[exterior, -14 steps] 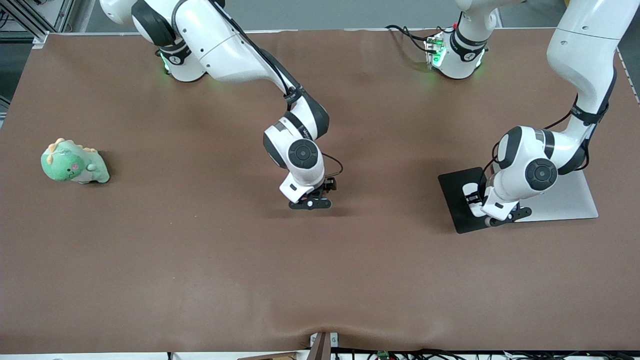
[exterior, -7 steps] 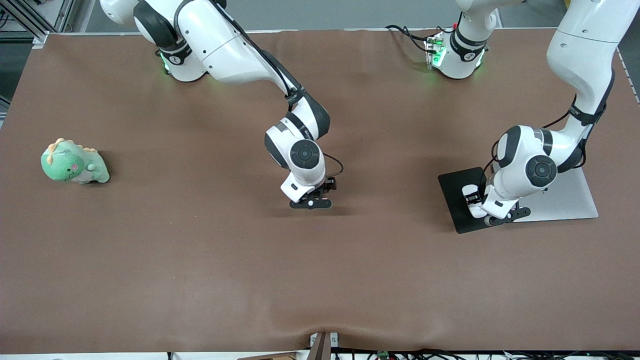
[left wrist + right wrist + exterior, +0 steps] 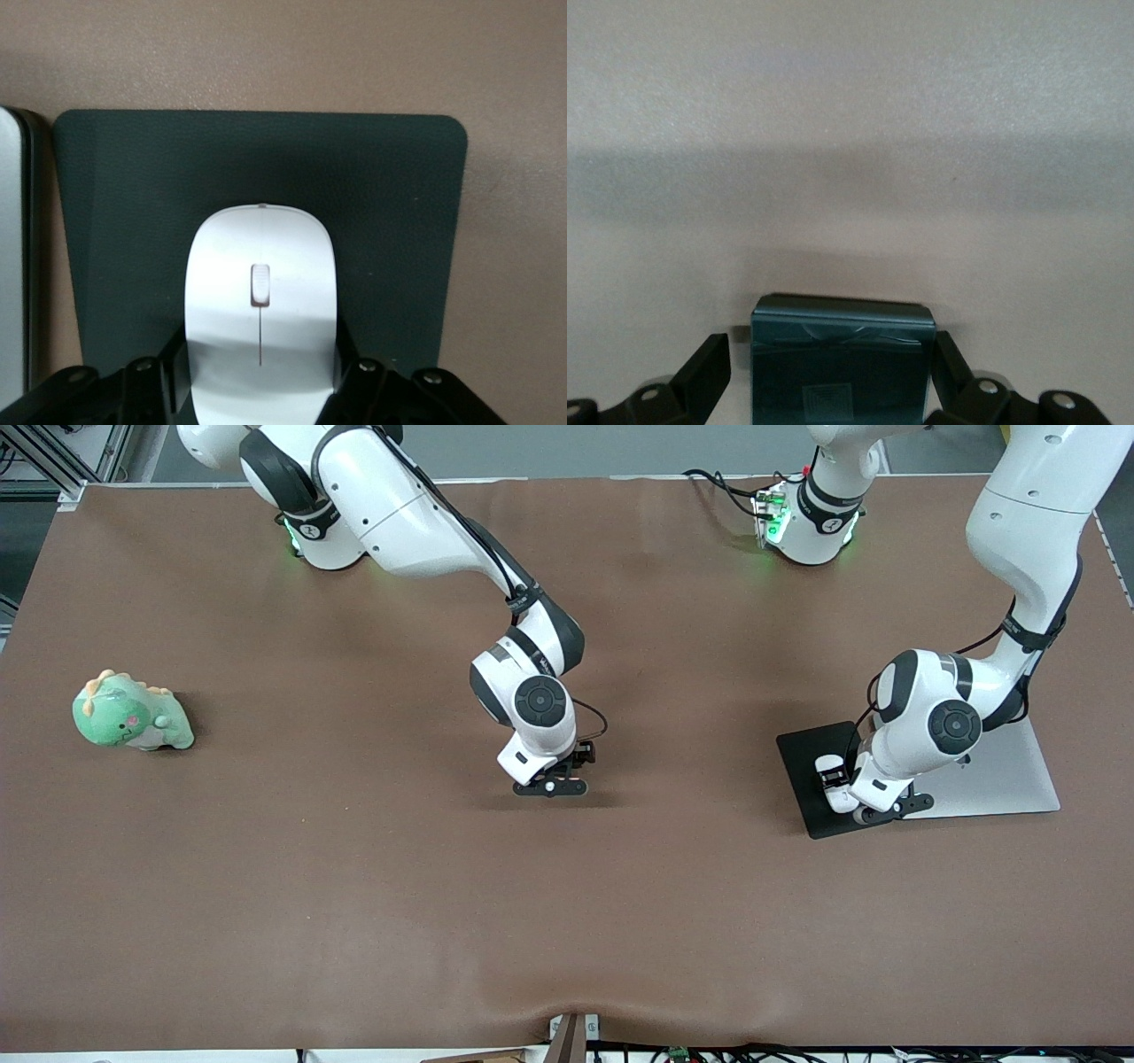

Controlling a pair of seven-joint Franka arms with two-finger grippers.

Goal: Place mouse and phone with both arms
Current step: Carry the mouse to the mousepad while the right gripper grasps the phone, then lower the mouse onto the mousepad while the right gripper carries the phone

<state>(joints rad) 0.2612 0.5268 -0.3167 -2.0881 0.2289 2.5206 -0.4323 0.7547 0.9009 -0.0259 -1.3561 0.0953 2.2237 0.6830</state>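
Gripping the smooth white oval mouse [image 3: 259, 310] over the matte black mouse pad [image 3: 390, 230], my left claw [image 3: 257, 381] holds; my right claw [image 3: 837, 372] is open around the glossy black phone [image 3: 840, 359] over the brown surface [image 3: 354, 886].

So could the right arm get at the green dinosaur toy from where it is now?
Probably not yet: the right gripper is open around the phone mid-table. The path to the toy is bare table, but the phone is between the fingers.

A green dinosaur toy [image 3: 131, 715] lies well apart from the black pad [image 3: 811, 766]; a laptop [image 3: 1005, 775] sits just beside the pad.
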